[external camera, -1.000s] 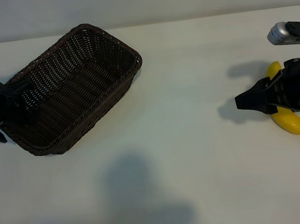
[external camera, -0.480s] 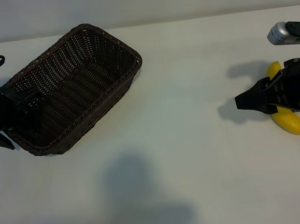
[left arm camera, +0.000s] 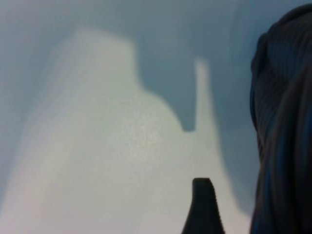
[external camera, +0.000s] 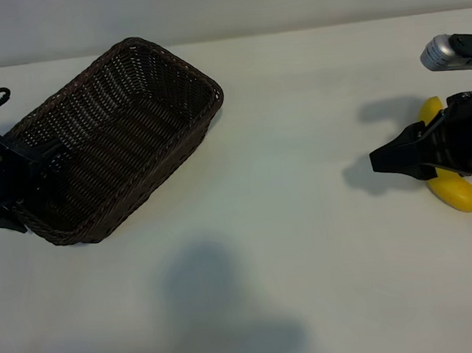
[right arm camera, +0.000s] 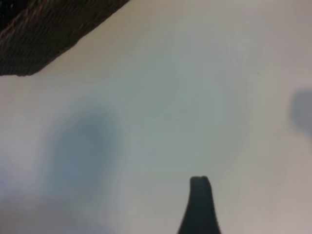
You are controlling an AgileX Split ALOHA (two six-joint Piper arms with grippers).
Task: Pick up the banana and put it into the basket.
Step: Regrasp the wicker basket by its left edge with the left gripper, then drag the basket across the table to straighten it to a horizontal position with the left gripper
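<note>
Exterior view: curved yellow banana (external camera: 458, 193), smooth peel.

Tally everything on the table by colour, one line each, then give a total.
Yellow: 1, the banana, partly behind the right tool.
Dark brown: 1, the wicker basket, with the left tool at its near-left end.
Total: 2 things on the white table.
</note>
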